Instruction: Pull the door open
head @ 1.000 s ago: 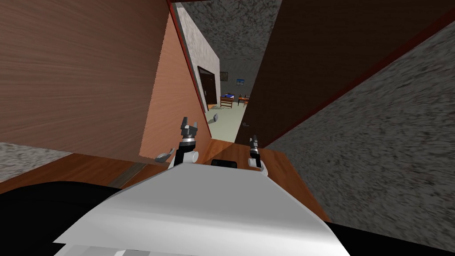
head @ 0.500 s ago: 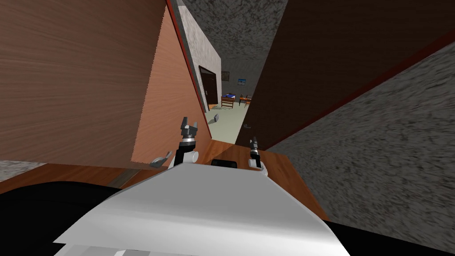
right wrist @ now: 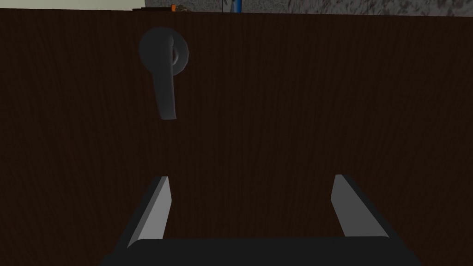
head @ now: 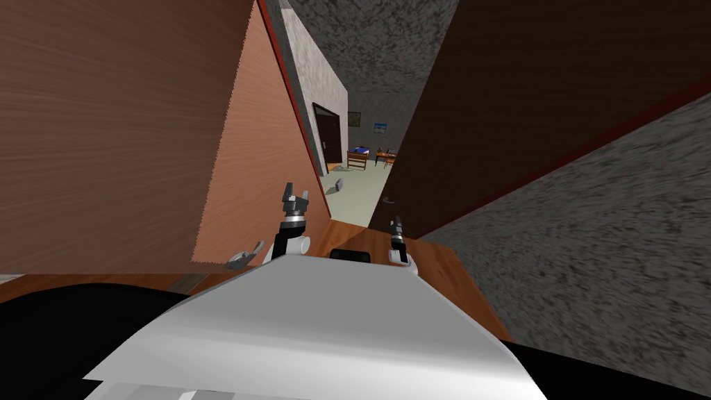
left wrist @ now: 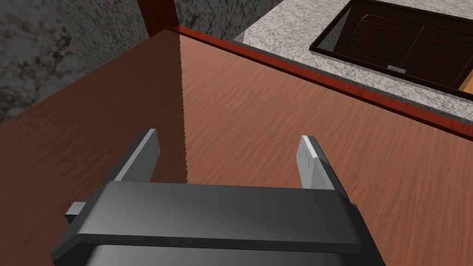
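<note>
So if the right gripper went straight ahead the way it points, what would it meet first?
Most likely the flat face of the dark brown door; the right gripper, open, aims beside the grey lever handle.

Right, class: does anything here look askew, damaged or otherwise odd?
Yes: the edge of the shadow across the lighter brown door is saw-toothed, not straight.

Far furniture [head: 356,158] too small to identify. Brown door [head: 125,132] cut by top and left edges; dark door [head: 528,104] cut by top and right edges.
</note>
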